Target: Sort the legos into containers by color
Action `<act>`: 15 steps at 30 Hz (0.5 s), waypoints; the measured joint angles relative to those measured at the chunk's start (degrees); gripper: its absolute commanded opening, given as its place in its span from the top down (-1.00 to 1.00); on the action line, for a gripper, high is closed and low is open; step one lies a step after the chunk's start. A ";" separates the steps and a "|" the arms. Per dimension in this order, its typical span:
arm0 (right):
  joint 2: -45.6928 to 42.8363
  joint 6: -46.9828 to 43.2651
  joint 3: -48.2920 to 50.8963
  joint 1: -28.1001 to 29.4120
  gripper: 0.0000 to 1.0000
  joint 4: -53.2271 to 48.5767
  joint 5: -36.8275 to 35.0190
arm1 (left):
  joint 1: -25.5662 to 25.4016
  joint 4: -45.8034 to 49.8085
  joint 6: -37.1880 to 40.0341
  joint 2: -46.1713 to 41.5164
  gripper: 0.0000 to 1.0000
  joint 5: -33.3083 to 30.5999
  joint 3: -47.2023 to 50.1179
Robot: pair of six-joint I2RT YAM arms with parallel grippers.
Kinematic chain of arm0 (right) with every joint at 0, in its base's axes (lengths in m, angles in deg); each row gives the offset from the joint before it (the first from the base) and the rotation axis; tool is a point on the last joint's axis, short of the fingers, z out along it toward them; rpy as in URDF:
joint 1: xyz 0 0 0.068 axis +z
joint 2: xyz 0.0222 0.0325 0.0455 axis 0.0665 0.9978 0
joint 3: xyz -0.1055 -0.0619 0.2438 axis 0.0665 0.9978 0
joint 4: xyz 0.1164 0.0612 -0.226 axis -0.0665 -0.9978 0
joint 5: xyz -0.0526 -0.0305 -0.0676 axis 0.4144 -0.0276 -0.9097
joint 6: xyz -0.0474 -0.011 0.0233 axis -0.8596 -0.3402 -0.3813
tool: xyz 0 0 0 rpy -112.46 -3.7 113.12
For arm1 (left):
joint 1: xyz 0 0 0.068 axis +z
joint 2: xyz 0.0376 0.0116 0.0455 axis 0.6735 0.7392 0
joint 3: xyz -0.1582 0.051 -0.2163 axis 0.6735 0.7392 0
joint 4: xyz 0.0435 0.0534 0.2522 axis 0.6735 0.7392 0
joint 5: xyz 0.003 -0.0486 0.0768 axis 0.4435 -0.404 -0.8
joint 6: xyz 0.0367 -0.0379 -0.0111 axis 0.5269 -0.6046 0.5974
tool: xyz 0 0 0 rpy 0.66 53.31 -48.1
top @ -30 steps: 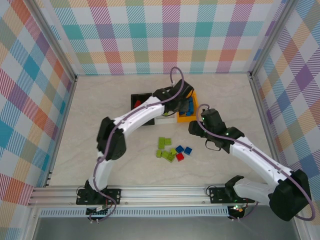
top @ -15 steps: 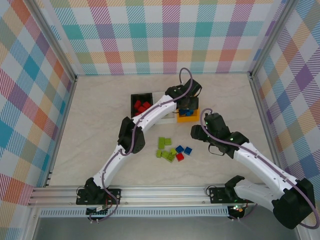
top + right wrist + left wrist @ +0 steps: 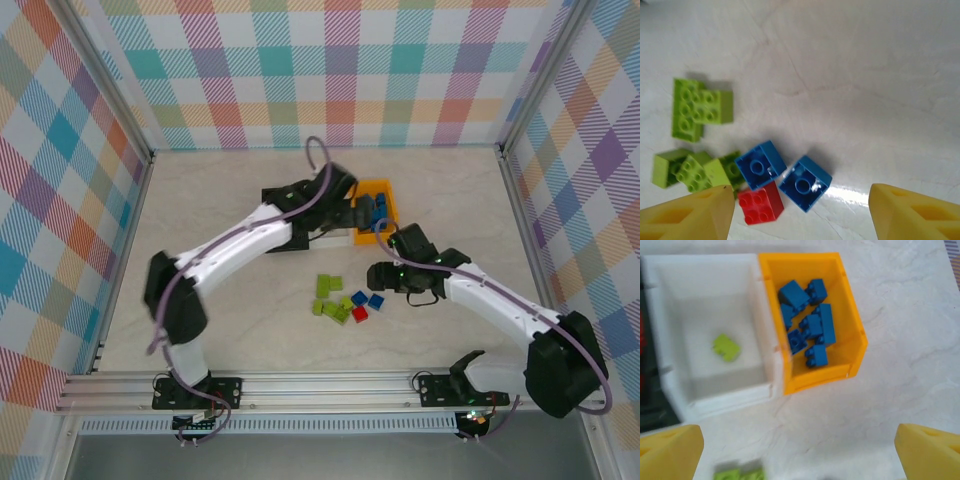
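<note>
My left gripper [image 3: 800,455] is open with nothing between its yellow fingertips [image 3: 670,452], hanging over the containers. The orange-yellow container [image 3: 852,325] holds several blue legos [image 3: 807,322]. The white container [image 3: 765,315] holds one lime lego [image 3: 726,347]. In the top view the left gripper [image 3: 345,200] covers much of the black container [image 3: 272,193]. My right gripper [image 3: 802,212] is open above the loose pile: two blue legos [image 3: 805,182] lying studs down, a red one [image 3: 760,202] and several lime ones [image 3: 700,107]. From above, the right gripper [image 3: 378,277] sits just right of the pile [image 3: 345,300].
The left arm's white links [image 3: 230,245] stretch diagonally across the table's left half. The checkered walls and the metal rail [image 3: 300,385] at the near edge bound the table. A sliver of the black container with something red in it shows at the edge [image 3: 642,340] of the left wrist view.
My left gripper has opened and swung back to the left from above the orange-yellow container. My right gripper has moved down and left toward the loose pile.
</note>
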State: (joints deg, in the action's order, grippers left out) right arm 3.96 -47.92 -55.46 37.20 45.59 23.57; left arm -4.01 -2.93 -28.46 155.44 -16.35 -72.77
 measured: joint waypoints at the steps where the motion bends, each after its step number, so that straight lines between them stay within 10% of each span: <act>1: 0.61 -0.26 0.22 0.59 -0.41 -0.57 0.42 | 0.00 -0.76 -0.24 -4.31 -0.99 -0.63 4.37; 15: 11.76 0.42 1.27 9.03 -0.29 -2.86 -2.89 | 1.53 2.12 -6.08 -27.63 -1.00 -6.67 34.18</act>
State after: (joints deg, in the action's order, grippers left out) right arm 15.72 -47.51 -54.19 46.22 42.73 20.69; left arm -2.48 -0.81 -34.54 127.81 -23.02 -38.58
